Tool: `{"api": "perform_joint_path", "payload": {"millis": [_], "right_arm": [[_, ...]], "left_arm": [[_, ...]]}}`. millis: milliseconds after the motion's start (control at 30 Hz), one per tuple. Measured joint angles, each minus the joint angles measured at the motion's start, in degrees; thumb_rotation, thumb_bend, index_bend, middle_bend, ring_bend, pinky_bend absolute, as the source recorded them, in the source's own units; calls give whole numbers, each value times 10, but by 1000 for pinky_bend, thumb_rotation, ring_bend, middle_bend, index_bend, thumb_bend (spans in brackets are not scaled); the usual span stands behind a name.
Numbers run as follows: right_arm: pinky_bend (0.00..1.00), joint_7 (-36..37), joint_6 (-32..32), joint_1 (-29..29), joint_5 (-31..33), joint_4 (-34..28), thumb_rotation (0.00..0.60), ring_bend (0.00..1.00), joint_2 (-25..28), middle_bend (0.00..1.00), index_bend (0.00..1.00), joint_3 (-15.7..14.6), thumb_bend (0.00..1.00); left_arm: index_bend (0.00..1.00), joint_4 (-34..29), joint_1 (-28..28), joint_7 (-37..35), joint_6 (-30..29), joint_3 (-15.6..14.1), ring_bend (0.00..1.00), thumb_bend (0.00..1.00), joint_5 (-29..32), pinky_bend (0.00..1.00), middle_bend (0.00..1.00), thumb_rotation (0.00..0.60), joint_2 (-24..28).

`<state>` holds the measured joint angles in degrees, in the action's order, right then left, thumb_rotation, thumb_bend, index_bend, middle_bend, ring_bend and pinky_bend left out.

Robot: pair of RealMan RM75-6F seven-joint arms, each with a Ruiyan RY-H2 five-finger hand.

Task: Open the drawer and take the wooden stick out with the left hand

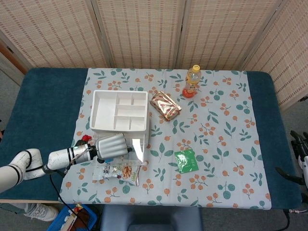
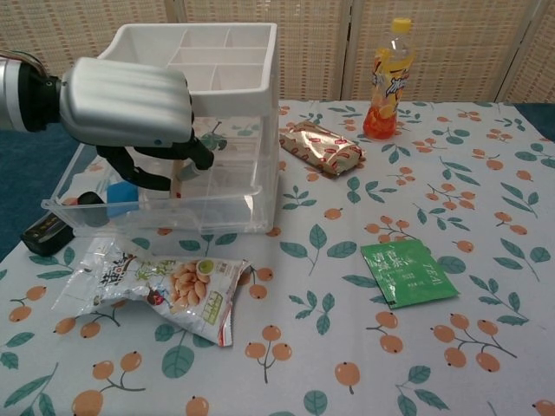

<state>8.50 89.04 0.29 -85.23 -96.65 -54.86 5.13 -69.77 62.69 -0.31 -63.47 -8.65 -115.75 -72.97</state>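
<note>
The white organiser box [image 2: 227, 76] [image 1: 119, 111] has its clear bottom drawer [image 2: 156, 211] pulled out toward me. My left hand [image 2: 130, 106] [image 1: 111, 146] reaches into the drawer from the left, its silver back facing up. Its dark fingers [image 2: 143, 176] curl down and pinch the pale wooden stick [image 2: 181, 172], which stands steeply inside the drawer; most of the stick is hidden by the hand. My right hand [image 1: 299, 161] shows only partly at the right edge of the head view, off the table.
Inside the drawer also lie a blue block [image 2: 121, 196] and a dark round item [image 2: 88, 199]. A black object [image 2: 47, 234] lies left of it and a snack bag [image 2: 165, 284] in front. A green packet [image 2: 408, 272], a foil pack [image 2: 323, 146] and a juice bottle [image 2: 387, 80] lie to the right.
</note>
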Motion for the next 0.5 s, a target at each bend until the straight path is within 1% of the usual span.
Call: {"api": "perform_joint_path", "payload": {"millis": [267, 500], "right_arm": [[132, 2, 1, 0, -1, 1, 600, 84, 0, 131, 0, 0, 109], [133, 5, 1, 1, -3, 4, 600, 84, -1, 131, 0, 1, 109]], "left_arm": [[635, -10, -5, 1, -5, 3, 997, 343, 7, 1000, 880, 600, 9], [635, -42, -22, 0, -19, 7, 997, 343, 24, 1000, 880, 600, 38]]}}
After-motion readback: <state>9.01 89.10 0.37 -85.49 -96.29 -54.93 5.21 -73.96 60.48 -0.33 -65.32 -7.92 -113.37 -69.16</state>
